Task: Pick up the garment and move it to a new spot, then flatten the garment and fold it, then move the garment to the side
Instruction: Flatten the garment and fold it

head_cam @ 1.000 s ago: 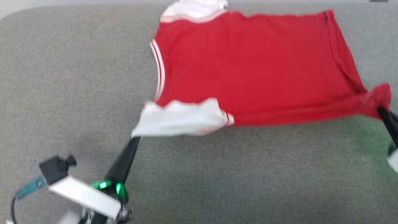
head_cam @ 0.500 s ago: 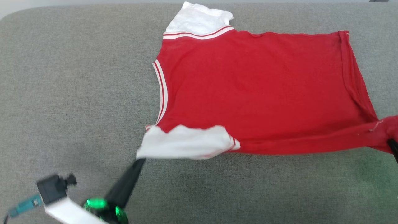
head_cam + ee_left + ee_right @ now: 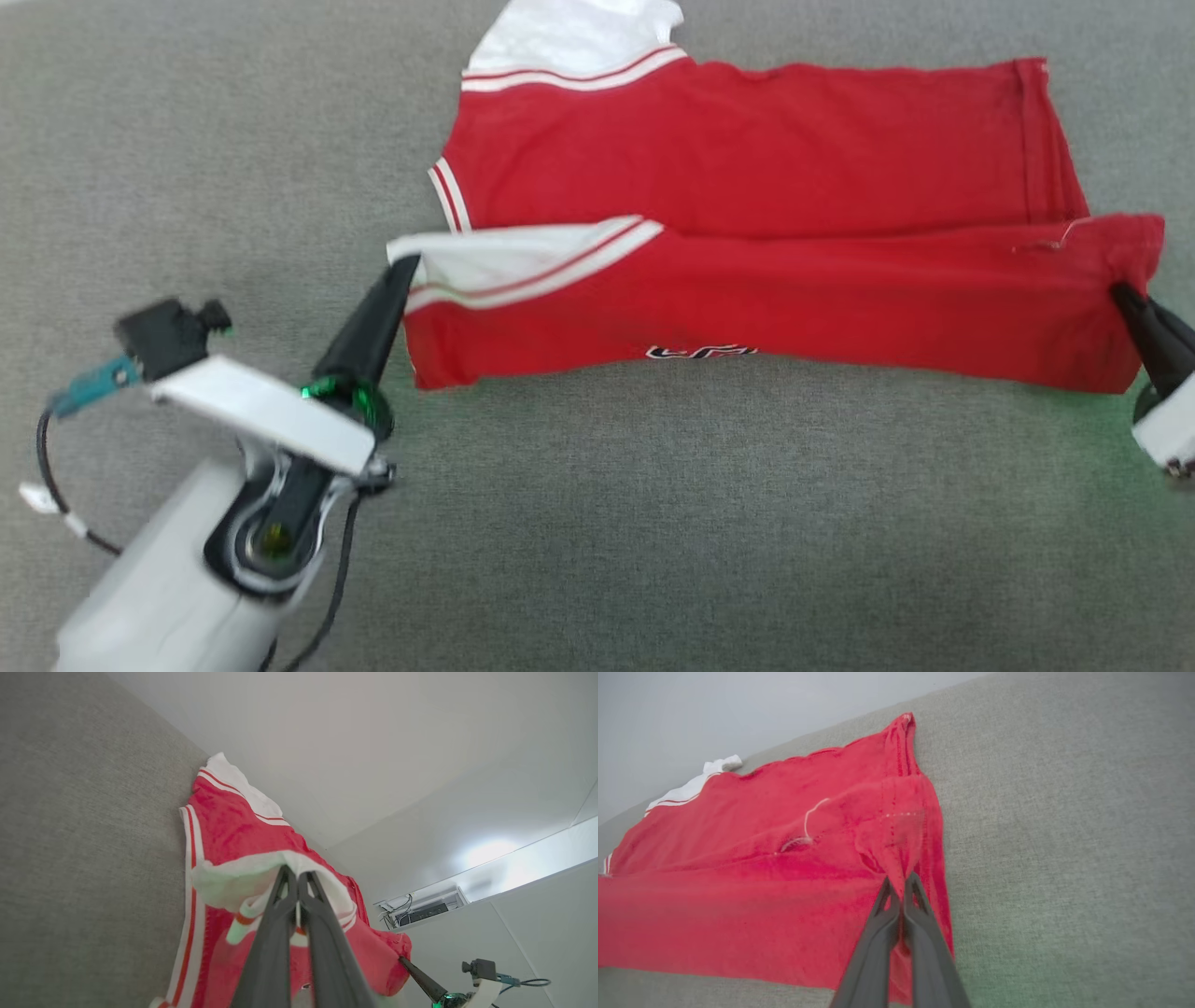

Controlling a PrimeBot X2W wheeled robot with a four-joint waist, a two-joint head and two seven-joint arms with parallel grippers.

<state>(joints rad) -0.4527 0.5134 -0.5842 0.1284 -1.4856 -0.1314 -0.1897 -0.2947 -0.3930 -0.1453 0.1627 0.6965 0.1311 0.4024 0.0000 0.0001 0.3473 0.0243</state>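
When you read the head view from its near edge, the bare grey table [image 3: 653, 523] comes first, with the pale left forearm [image 3: 159, 588] rising from the lower left corner and a green light [image 3: 345, 397] glowing at the base of its fingers.

1. Left pincer [image 3: 408, 266]: clenched on the white sleeve corner at the garment's left end. In the left wrist view the two dark fingers of this pincer [image 3: 295, 875] meet on white cloth with striped trim, and that cloth stands clear of the table.
2. Right pincer [image 3: 1117, 292]: clenched on the red hem corner at the garment's right end. In the right wrist view the pincer [image 3: 901, 881] nips a bunched peak of red fabric. A loose pale thread [image 3: 810, 821] curls on the cloth just beyond the grip.
3. Garment [image 3: 747, 159]: it lies across the far middle of the table, stretched between the two pincers. Its near band [image 3: 794, 289] overlaps the part behind it, so you see a long red strip in front of the flat red body. A small black-and-white mark [image 3: 700, 352] shows at the strip's near edge.
4. Farther back, the second white sleeve [image 3: 569, 33] lies flat at the top of the view, bordered by white-and-red trim [image 3: 569, 75].
5. Beyond the table, the wrist views show a pale wall [image 3: 373, 742].
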